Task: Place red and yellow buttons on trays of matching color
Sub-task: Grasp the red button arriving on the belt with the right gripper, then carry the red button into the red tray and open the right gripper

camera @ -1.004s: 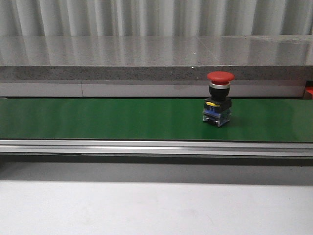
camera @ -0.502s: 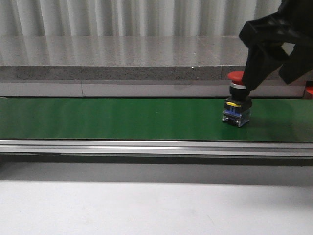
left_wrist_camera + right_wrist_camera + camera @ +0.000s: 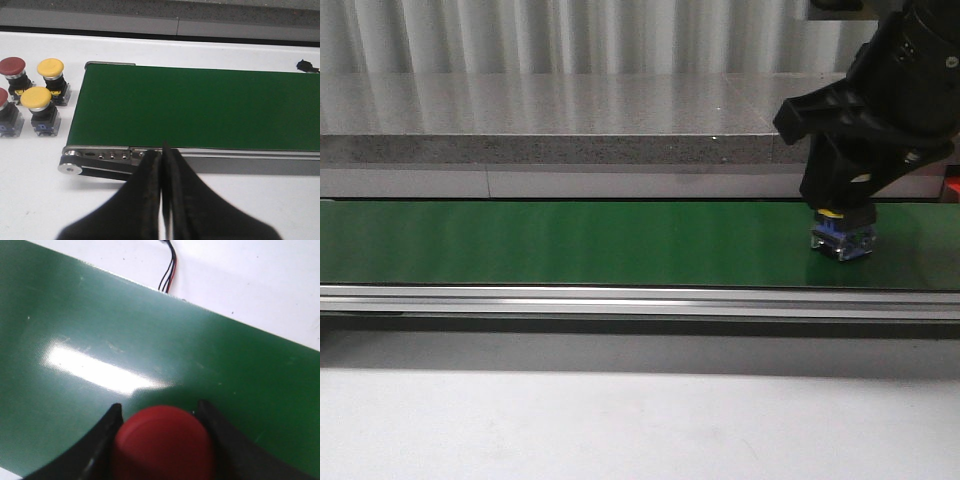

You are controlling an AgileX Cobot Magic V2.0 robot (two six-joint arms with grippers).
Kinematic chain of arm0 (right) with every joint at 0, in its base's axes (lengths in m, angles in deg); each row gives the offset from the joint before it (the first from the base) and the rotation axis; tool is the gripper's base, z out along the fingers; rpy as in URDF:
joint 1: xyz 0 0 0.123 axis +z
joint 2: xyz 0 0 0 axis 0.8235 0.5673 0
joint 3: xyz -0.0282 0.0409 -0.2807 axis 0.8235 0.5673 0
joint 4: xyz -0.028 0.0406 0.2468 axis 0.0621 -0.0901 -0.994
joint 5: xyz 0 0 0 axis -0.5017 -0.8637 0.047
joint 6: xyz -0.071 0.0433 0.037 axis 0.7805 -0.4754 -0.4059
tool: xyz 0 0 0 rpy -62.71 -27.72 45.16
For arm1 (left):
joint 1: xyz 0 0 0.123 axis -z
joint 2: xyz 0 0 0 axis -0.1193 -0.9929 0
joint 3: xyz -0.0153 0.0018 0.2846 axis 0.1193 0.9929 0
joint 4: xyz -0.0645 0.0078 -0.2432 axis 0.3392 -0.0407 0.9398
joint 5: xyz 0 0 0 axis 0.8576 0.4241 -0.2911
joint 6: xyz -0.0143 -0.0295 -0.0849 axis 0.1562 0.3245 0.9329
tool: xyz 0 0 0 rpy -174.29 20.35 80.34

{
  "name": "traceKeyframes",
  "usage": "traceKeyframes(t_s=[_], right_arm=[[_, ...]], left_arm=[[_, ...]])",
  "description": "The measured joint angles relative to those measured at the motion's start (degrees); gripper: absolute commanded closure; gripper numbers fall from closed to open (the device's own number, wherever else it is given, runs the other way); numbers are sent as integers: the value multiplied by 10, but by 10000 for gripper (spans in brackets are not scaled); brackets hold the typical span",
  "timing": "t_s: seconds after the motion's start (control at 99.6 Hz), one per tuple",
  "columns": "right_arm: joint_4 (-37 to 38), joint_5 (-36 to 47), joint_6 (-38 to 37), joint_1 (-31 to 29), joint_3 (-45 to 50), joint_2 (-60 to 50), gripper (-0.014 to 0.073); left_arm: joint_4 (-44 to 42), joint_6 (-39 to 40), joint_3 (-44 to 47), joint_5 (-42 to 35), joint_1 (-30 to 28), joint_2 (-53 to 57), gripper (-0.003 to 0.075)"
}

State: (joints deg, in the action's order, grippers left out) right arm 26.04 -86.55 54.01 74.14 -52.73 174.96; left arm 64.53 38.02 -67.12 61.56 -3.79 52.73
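Right gripper [image 3: 161, 440] down over the red button [image 3: 162, 442] on the green conveyor belt [image 3: 570, 243], one finger [image 3: 102, 437] at each side of the red cap (contact not clear), left gripper [image 3: 162, 165] pressed together, empty.

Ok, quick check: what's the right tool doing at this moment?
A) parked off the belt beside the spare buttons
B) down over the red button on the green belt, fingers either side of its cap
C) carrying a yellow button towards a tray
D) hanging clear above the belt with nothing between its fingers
B: in the right wrist view the red button sits between the right tool's fingers, on the green belt; whether the fingers already grip it is unclear.
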Motion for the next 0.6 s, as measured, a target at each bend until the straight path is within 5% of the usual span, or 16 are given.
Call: traceKeyframes(t_s=[0.271,0.602], right_arm=[[-1,-52,0,-49,-42,-9,510],[2,-54,0,-288,-168,23,510]], left_arm=[[0,0,0,0,0,0,739],[0,0,0,0,0,0,739]])
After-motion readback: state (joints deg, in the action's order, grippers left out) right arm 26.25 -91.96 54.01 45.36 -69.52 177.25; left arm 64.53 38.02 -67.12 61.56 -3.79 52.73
